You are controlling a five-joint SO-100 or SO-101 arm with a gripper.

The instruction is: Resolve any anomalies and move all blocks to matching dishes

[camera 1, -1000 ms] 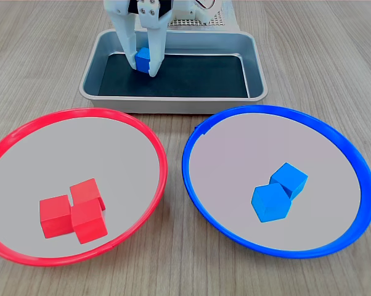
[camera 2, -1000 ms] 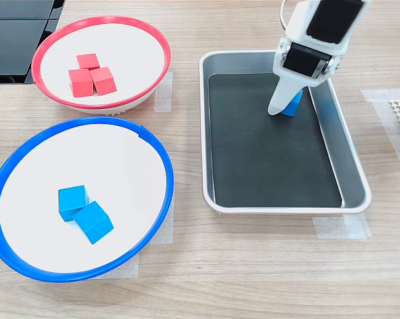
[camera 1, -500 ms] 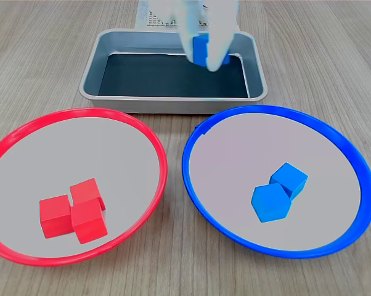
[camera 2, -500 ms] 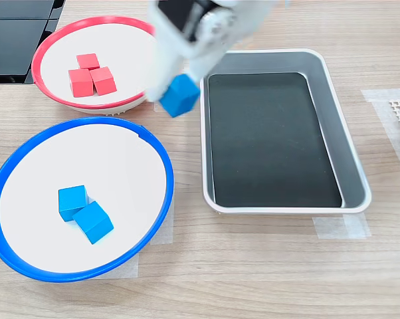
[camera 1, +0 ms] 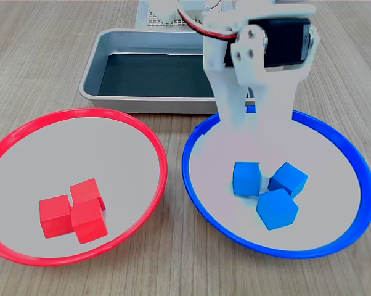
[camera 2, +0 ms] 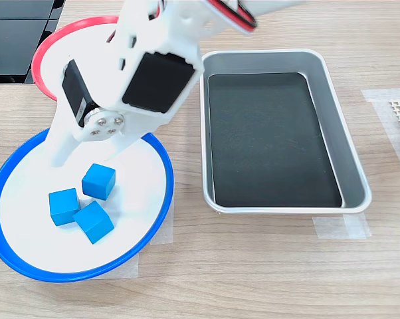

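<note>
**Three blue blocks in the blue dish, three red in the red**

Three blue blocks are sitting in the blue-rimmed dish (camera 1: 195, 179): the newest one (camera 1: 246, 179) is resting flat just beside the other two (camera 1: 288, 179) (camera 1: 277, 209), close to or touching them. Three red blocks (camera 1: 73, 211) are lying clustered in the red-rimmed dish (camera 1: 7, 143).

The gripper (camera 1: 253, 139) is hovering above the newest block with its fingers spread apart and nothing between them, so the release step is looking finished. By the count, sorting is appearing complete; the next move is calling only for a clean lift straight up, clear of the cubes, and a retreat.

The grey tray (camera 1: 93, 74) is showing a bare black bottom where visible, though the arm is covering its near right corner in the first exterior view. In the second exterior view the arm is hiding most of the red-rimmed dish (camera 2: 44, 46) and all the red blocks, and the fingertips there are hard to separate.
</note>
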